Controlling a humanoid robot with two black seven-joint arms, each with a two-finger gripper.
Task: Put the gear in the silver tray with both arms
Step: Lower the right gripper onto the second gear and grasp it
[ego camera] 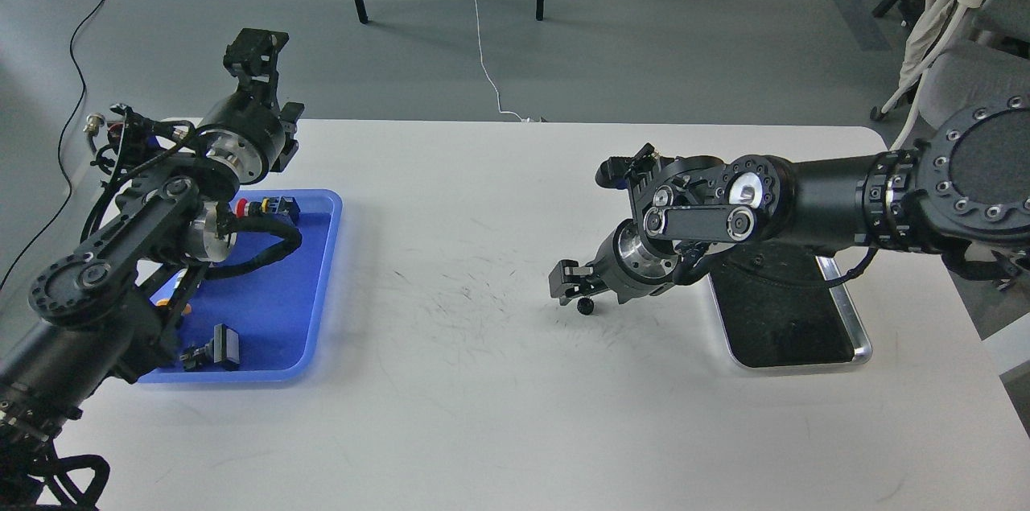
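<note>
Soft, even daylight is filling the scene, leaving the white table (483, 382) bright without blowing it out. Faint, diffuse shadows are sitting under the arms. The silver tray (861, 342) rim is glinting. Focus is staying sharp, with slight wide-angle bending at the edges.

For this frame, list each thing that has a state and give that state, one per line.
Silver tray: flat on the table, no parts visible inside, partly under the right arm.
Blue tray: flat on the table, small dark parts inside.
Left gripper: raised above the blue tray, holding nothing.
Right gripper: low over the table left of the silver tray; jaws unclear.
</note>
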